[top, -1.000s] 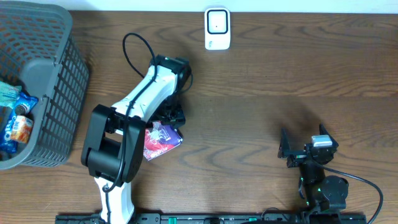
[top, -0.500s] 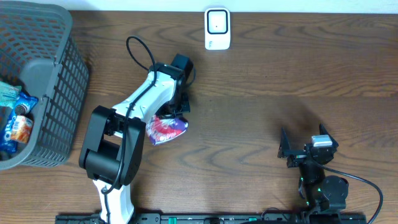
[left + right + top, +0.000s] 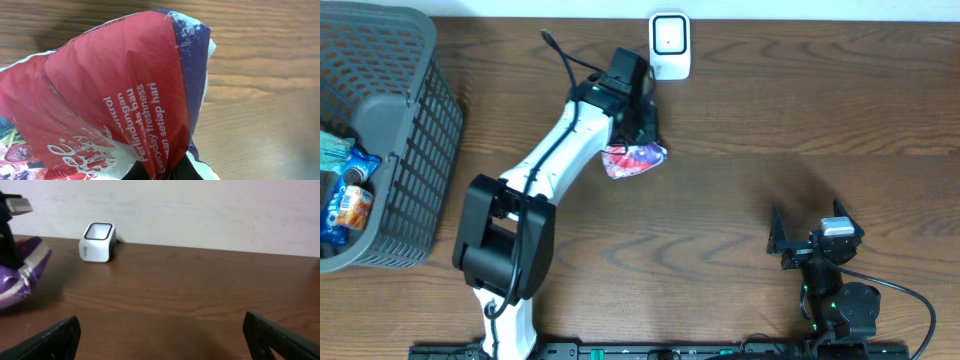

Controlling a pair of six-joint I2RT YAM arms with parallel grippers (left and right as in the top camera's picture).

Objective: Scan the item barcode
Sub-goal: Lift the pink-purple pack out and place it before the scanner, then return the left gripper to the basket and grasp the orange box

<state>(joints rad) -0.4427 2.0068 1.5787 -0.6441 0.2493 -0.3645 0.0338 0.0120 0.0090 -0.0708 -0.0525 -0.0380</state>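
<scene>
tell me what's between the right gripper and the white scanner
Nothing: bare table runs from the open right gripper to the scanner, clearest in the right wrist view; the pouch is off to one side.

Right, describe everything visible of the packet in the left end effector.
The plastic packet is a soft, glossy, crinkled pouch: red with a purple-blue panel, white edges and white print including "Everyday freshness setiap hari". The left end effector is shut on one edge, leaving it bunched and folded. It is near the white barcode scanner, over the wooden table; whether it touches the wood cannot be told. No barcode shows.
</scene>
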